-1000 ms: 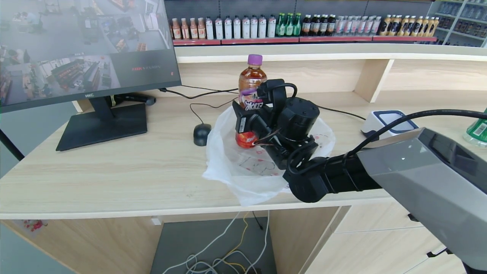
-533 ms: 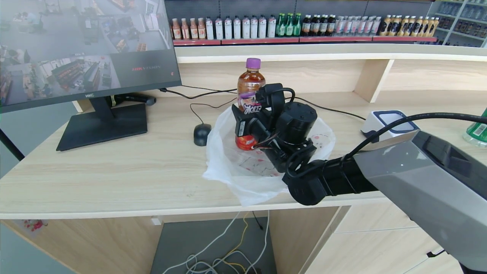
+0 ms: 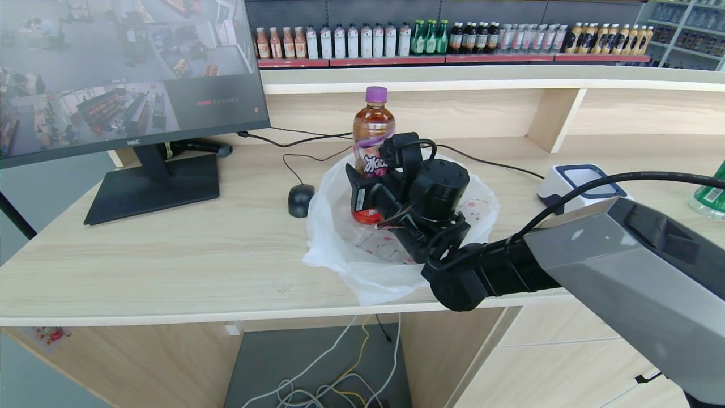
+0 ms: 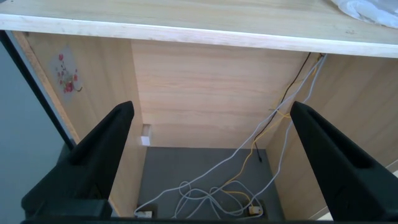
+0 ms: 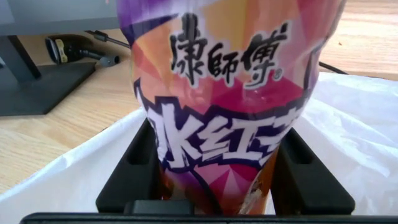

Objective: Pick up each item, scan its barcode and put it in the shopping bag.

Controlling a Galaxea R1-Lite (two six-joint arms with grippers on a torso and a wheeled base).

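Worktop (image 3: 170,255): 1 bottle (image 3: 374,122) gripped upright by right claw (image 5: 217,168) over shopping bag (image 3: 340,249); left claw (image 4: 211,109) held open, in front of it.

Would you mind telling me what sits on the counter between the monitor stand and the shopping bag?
A black computer mouse lies on the counter between the monitor stand and the shopping bag, nearer the bag; the head view shows it.
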